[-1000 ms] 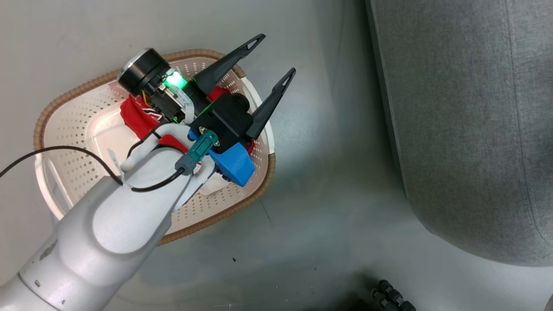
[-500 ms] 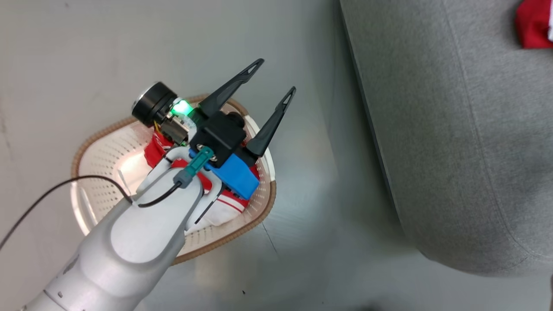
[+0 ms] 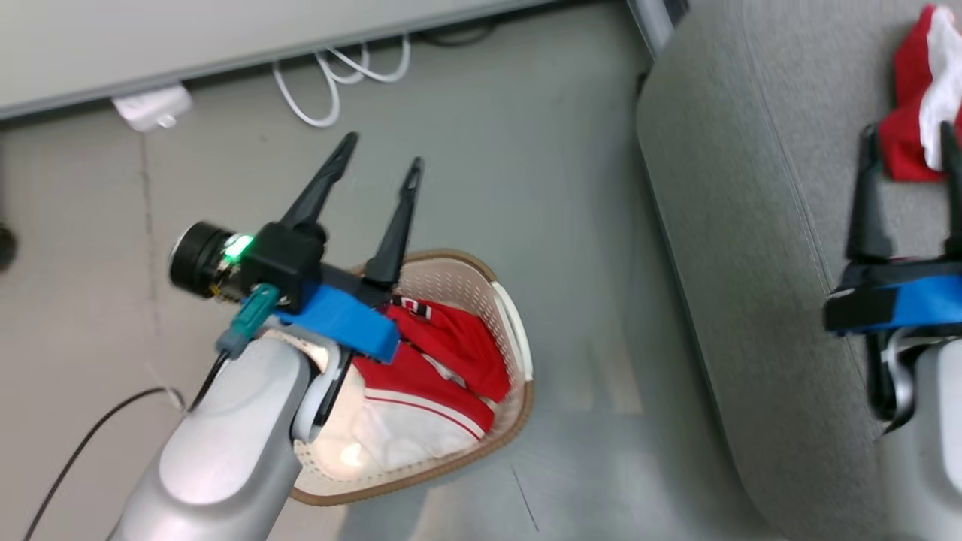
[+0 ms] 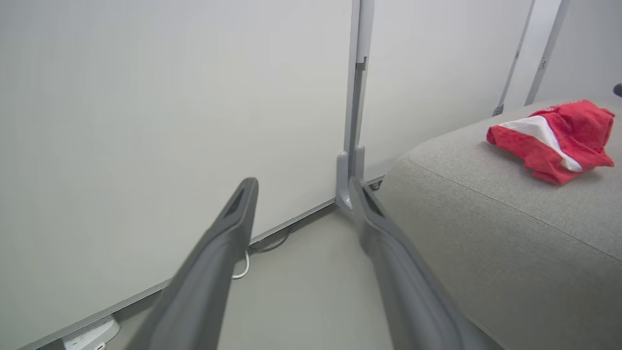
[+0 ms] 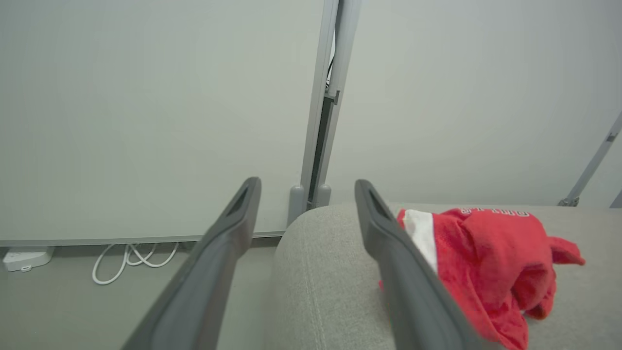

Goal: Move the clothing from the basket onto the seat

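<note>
The basket (image 3: 517, 340) stands on the floor with red and white clothing (image 3: 443, 353) inside. My left gripper (image 3: 382, 150) hovers above the basket's far-left rim, open and holding nothing, its fingers pointing toward the wall. In the left wrist view the left gripper (image 4: 302, 182) is empty. One red garment (image 3: 913, 128) lies on the grey seat (image 3: 751, 225) at the right. My right gripper (image 3: 909, 134) is over the seat just short of that garment, open. In the right wrist view the right gripper (image 5: 307, 183) is empty, with the garment (image 5: 486, 253) beside its right finger on the seat (image 5: 330, 272).
White cables (image 3: 338, 83) and a white power strip (image 3: 150, 109) lie on the floor along the wall. A grey metal post (image 4: 354, 97) stands at the seat's far corner. A strip of bare floor separates basket and seat.
The head camera has swung, bringing the wall, the cables and my right gripper into view. My left gripper has turned, its fingers now aimed at the wall instead of the seat.
</note>
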